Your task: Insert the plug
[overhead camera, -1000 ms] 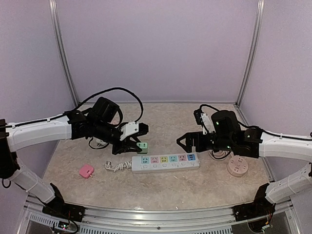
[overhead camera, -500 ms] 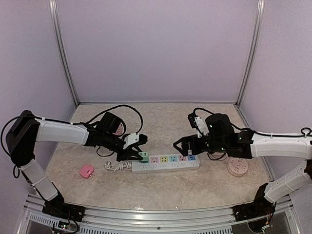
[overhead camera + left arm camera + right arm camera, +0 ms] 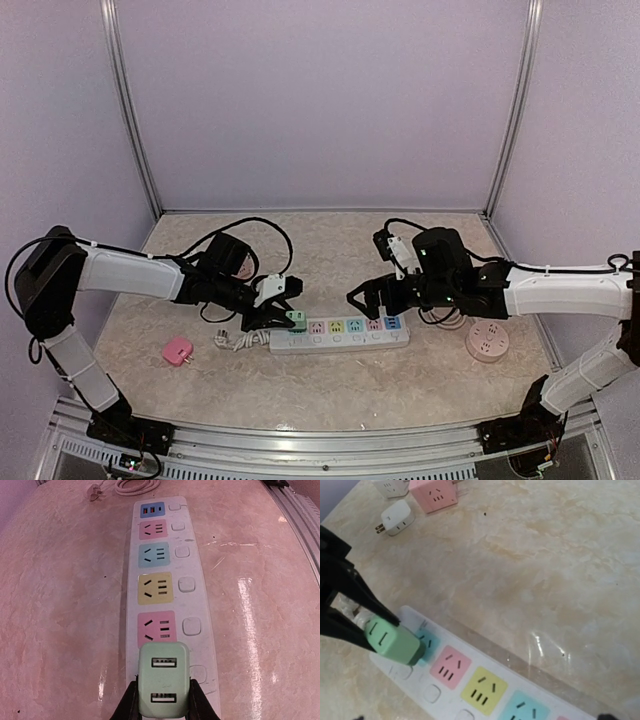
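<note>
Marbled beige worktop (image 3: 330, 385) carries a white power strip (image 3: 350, 336) with coloured sockets. At its leftmost socket sits the green plug (image 3: 163, 685), touching the strip, with the left claw (image 3: 284, 314) clamped on it. Just behind the strip's right half hangs the right claw (image 3: 363, 296), jaws wide apart and holding nothing. Well to the left lies a pink plug (image 3: 178, 351).

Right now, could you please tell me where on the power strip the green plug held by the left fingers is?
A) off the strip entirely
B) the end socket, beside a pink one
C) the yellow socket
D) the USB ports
B: the green plug, pinched by the left fingers, sits at the power strip's last socket next to a pink socket, with the yellow socket and USB ports uncovered.
</note>
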